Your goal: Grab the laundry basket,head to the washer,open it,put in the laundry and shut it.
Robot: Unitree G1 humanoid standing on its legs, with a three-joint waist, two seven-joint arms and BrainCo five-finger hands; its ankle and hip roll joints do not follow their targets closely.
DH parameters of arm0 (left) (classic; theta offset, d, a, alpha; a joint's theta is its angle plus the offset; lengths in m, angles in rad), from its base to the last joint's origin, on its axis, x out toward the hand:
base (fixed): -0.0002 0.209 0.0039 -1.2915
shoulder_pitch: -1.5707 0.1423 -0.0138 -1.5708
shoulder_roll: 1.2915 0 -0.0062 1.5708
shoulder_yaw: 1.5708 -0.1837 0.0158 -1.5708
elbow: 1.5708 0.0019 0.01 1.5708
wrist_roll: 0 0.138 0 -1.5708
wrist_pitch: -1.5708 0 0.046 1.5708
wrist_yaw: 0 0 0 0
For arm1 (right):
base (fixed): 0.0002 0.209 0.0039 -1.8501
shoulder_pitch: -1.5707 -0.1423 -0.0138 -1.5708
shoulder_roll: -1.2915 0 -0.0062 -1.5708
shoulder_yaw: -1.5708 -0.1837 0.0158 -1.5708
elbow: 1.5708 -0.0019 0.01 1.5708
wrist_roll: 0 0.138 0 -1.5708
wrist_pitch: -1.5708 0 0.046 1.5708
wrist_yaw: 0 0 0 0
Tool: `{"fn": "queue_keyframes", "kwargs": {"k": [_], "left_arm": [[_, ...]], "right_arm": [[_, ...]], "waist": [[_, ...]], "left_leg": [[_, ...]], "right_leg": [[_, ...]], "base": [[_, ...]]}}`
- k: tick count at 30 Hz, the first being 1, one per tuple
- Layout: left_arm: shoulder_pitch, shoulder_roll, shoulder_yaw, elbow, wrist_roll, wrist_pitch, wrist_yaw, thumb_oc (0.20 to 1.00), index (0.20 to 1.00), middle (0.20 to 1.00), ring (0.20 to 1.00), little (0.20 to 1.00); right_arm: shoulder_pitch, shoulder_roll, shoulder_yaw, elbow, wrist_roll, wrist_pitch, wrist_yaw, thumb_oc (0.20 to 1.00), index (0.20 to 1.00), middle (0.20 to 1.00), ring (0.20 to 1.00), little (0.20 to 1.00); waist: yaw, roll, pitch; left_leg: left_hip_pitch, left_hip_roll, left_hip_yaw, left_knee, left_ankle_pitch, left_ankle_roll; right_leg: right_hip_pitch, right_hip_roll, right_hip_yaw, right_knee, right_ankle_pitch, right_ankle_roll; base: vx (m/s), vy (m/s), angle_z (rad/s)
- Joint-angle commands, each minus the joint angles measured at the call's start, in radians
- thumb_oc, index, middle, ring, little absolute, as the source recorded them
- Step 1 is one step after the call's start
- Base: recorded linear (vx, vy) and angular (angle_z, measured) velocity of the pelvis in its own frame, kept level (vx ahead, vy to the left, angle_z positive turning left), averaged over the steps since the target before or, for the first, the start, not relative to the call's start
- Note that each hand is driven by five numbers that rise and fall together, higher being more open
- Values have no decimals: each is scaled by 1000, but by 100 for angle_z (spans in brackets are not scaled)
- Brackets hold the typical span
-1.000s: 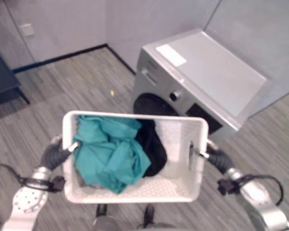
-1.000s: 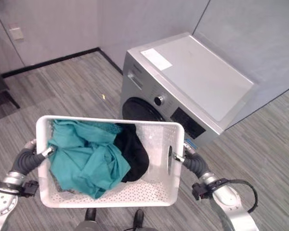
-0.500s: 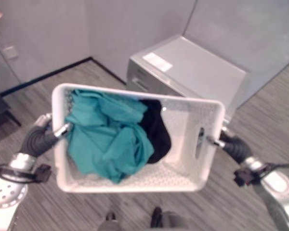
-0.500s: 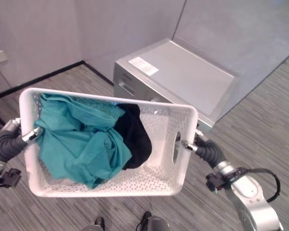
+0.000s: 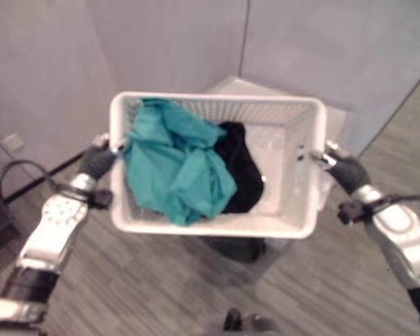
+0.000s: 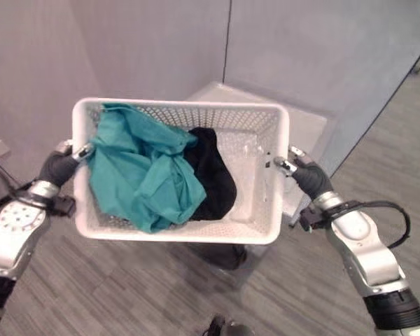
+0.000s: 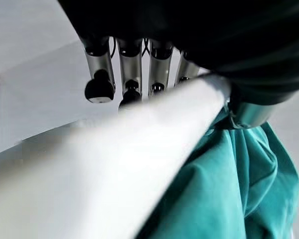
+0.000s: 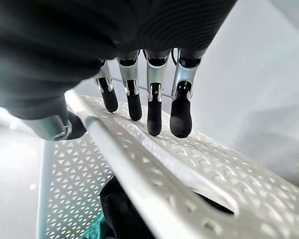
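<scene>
I hold a white perforated laundry basket [image 5: 217,222] up in front of me by its two short ends. My left hand [image 5: 98,159] pinches the left rim [image 7: 114,164], fingers [image 7: 132,64] outside the wall and thumb over the edge. At the other end my right hand [image 6: 308,175] grips the same way, fingers [image 8: 154,94] against the basket wall [image 8: 154,169]. A crumpled teal cloth [image 5: 175,168] fills the left half and a black garment [image 5: 241,175] lies to its right. The silver washer [image 6: 304,129] stands right behind and below the basket, with its dark door [image 6: 227,255] showing under it.
The washer sits in a corner of plain grey walls [image 5: 245,42]. Grey wood-look flooring [image 5: 126,280] runs to my left and right. A small wall outlet [image 5: 14,142] is low on the left wall.
The view has shifted as I came closer to the washer. The basket now sits higher and over the washer, hiding most of it. Both hands keep their hold.
</scene>
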Motion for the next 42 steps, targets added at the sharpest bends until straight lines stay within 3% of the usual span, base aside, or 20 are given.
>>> {"fn": "queue_keyframes", "kwargs": {"k": [1,2,3,4,5,6,8,14,20,28,32,39,42], "left_arm": [[-3,79,78,-36,-55,-71,52,200,200,200,200,200],[-5,88,80,-34,-57,-71,54,200,200,200,200,200],[16,98,94,-47,-53,-73,51,200,200,200,200,200],[40,116,111,-56,-65,-76,53,200,200,200,200,200],[35,128,105,-58,-75,-75,48,200,200,200,200,200],[22,146,89,-55,-71,-70,40,200,200,200,200,200],[-8,178,55,-41,-77,-67,24,200,200,200,200,200],[-197,212,-94,73,-93,-77,41,200,200,200,200,200],[-299,228,-165,110,-102,-78,45,200,200,200,200,200],[-613,261,-392,243,-179,-89,60,200,200,200,200,200],[-953,232,-635,520,-273,-85,64,200,200,200,200,200],[-1254,187,-803,885,-301,-59,33,200,200,200,200,200],[-1293,164,-818,952,-293,-55,28,200,200,200,200,200]], "right_arm": [[-64,10,-60,-52,93,-92,-19,200,200,200,200,200],[-63,11,-59,-49,88,-90,-17,200,200,200,200,200],[-74,18,-44,-47,80,-87,-8,200,200,200,200,200],[-98,24,-34,-19,68,-90,-14,200,200,200,200,200],[-98,34,-36,9,60,-87,-22,200,200,200,200,200],[-75,36,-53,14,44,-78,-20,200,200,200,200,200],[-28,38,-86,0,28,-61,-6,200,200,200,200,200],[-21,44,-73,-16,21,-62,4,200,200,200,200,200],[-79,20,-58,10,22,-66,-25,200,200,200,200,200],[-276,-111,29,152,59,-54,-78,200,200,200,200,200],[-532,-164,215,306,88,-37,-98,200,200,200,200,200],[-750,-110,396,443,74,-37,-102,200,200,200,200,200],[-793,-79,427,487,65,-39,-111,200,200,200,200,200]], "waist": [[41,-36,61],[61,-46,68],[93,-41,62],[117,-24,48],[102,-2,27],[88,14,7],[75,30,-11],[54,34,-29],[48,38,-35],[39,50,-39],[29,68,-37],[15,87,-39],[13,87,-36]], "left_leg": [[-17,26,3,-138,39,152],[-14,40,-8,-227,31,160],[-9,46,-103,-475,74,145],[14,66,-207,-627,131,113],[61,72,-226,-691,110,101],[92,72,-208,-725,128,84],[138,38,-203,-760,100,88],[202,-19,-132,-799,51,130],[215,-33,-119,-811,42,140],[224,-39,-115,-826,45,140],[227,-35,-106,-829,54,135],[226,-27,-80,-833,64,128],[221,-26,-76,-832,67,126]], "right_leg": [[86,-11,80,-211,111,88],[99,-25,104,-209,107,101],[107,-29,155,-208,99,114],[129,-25,206,-198,82,117],[139,-19,223,-192,69,123],[152,-18,222,-189,65,122],[174,-45,236,-193,68,138],[160,-102,284,-192,96,187],[161,-119,285,-208,109,203],[161,-128,282,-217,122,214],[154,-131,282,-219,130,221],[143,-130,282,-233,144,228],[142,-128,278,-237,145,229]], "base": [[133,108,-105],[258,286,-159],[357,374,-95],[431,416,-132],[428,377,-180],[328,307,-161],[267,339,-45],[94,209,-17],[9,33,-11],[-1,2,-1],[-8,-17,-4],[5,-13,-9],[8,-7,-5]]}}
